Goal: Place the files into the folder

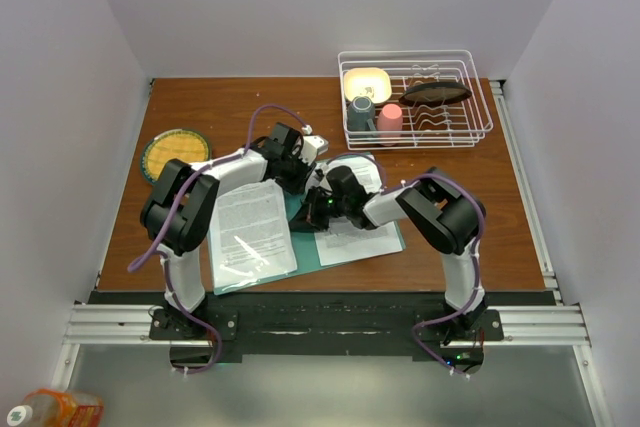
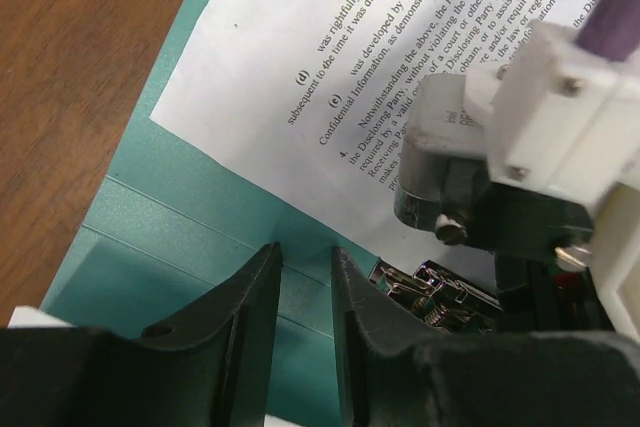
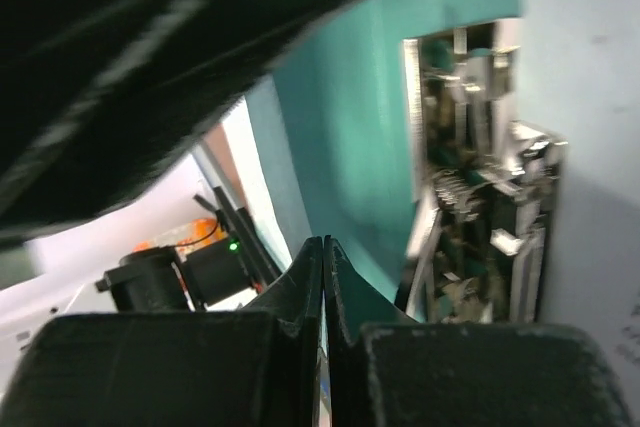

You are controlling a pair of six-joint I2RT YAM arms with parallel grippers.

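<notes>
Black fingers [image 2: 265, 317] of the left gripper [image 2: 304, 259] fill the bottom of its wrist view. They stand a narrow gap apart with nothing between them. Directly below them lies the flat teal-green card folder [image 2: 150, 237], opened out on the brown wooden surface [image 2: 80, 67]. Just ahead of the left gripper, a thin white paper sheet printed with black text [image 2: 330, 67] rests on the folder. The right gripper [image 3: 322, 247] is fully closed, close over the teal card. Whether it pinches an edge cannot be determined. Seen from above, a second printed white sheet [image 1: 250, 232] lies to the near-left of both grippers, apparently on the folder's other leaf.

Judgement: the sheets appear placed on the open folder, though not squared to it. Remaining steps: align the sheets and fold the leaves shut.
</notes>
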